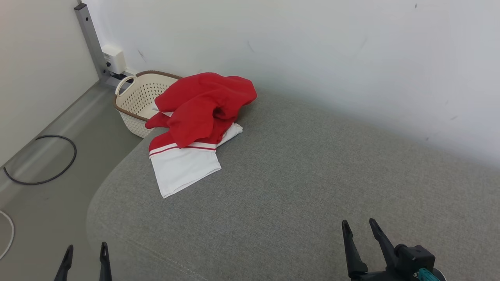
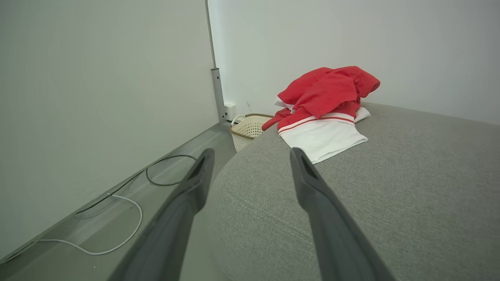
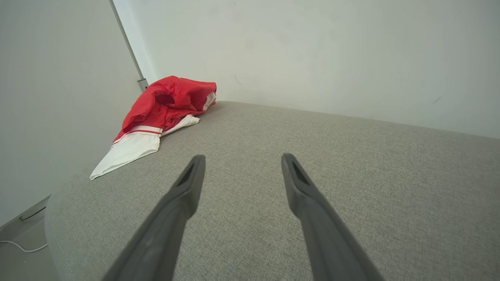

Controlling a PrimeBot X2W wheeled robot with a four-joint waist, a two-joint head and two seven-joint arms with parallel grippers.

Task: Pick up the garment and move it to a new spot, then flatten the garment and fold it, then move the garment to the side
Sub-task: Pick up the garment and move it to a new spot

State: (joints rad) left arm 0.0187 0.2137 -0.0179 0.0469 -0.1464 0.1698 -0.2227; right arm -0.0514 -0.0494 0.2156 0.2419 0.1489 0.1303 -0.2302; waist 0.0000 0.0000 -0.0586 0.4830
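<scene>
The garment, red and white, lies at the far left corner of the grey padded surface. Its red part is bunched high close to the wall, and one red fold spills over the left edge onto the rim of a cream basket standing on the floor against that corner. The white part lies flatter, reaching toward the near edge along the rounded left side.

From the garment rightward and toward the near edge the surface is bare cloth, bounded at the back by the wall.

The left gripper hangs at the near left corner, over the floor just off the rounded edge, its two fingers apart with nothing between them. The right gripper is above the near edge, well to the right, fingers likewise spread and holding nothing. Both are well apart from the garment.

Beyond the left edge, a black cable loops on the floor, and a white cable curves nearer.
</scene>
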